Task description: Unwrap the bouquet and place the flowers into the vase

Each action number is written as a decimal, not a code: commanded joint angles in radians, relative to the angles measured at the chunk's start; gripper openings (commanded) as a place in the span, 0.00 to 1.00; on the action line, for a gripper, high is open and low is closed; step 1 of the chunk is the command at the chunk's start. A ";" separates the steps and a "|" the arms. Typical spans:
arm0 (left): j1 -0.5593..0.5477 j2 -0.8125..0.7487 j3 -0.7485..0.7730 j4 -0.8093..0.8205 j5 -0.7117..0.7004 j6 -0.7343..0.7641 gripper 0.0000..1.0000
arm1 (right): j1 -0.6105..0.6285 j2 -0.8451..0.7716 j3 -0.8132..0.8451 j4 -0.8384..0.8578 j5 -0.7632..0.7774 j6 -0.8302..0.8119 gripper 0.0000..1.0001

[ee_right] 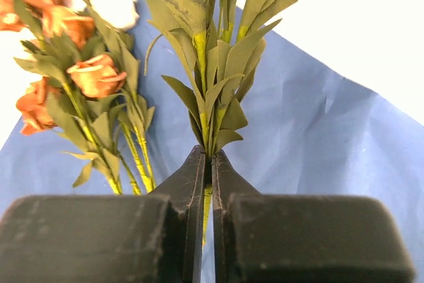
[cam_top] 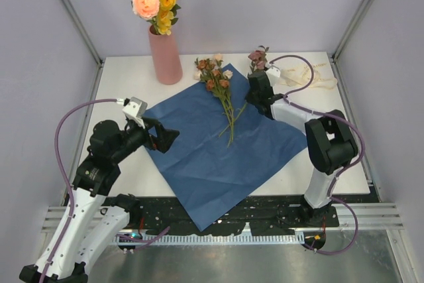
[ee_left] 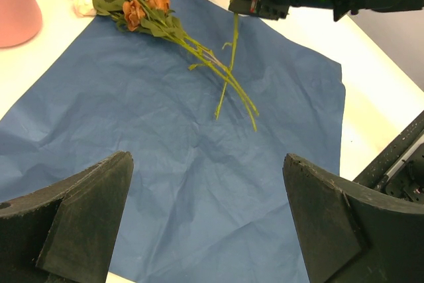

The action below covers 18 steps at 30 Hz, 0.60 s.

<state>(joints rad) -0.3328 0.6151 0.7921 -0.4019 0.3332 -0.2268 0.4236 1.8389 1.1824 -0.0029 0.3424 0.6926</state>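
**Free room and obstacles around the blue paper (cam_top: 218, 157)**

The near half of the paper is seen bare, and open passage is offered there ahead of the left gripper (cam_top: 165, 138), which is held with jaws wide apart over the paper's left side. The far half is occupied by rust sprigs (cam_top: 215, 79) laid flat, stems pointed toward the middle. The far right edge is blocked by the right gripper (ee_right: 207, 164), clamped on a leafy stem (ee_right: 211, 97) that is hung just beside the sprigs. Off the far left corner the vase (cam_top: 165, 57) is stood, topped with flowers (cam_top: 156, 1). Beyond the far right corner a ribbon (cam_top: 311, 79) is strewn on the table (cam_top: 126, 91).
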 commanded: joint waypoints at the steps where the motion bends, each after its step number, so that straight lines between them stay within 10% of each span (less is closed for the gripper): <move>1: 0.001 0.000 -0.004 0.025 0.018 0.015 0.99 | 0.050 -0.107 0.034 0.029 0.165 -0.126 0.06; 18: 0.001 -0.011 -0.010 0.029 0.017 0.021 1.00 | 0.256 -0.188 0.186 -0.140 0.497 -0.435 0.05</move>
<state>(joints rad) -0.3328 0.6147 0.7868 -0.4019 0.3367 -0.2230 0.6601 1.7447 1.3117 -0.1432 0.7395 0.3370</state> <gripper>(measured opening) 0.993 0.090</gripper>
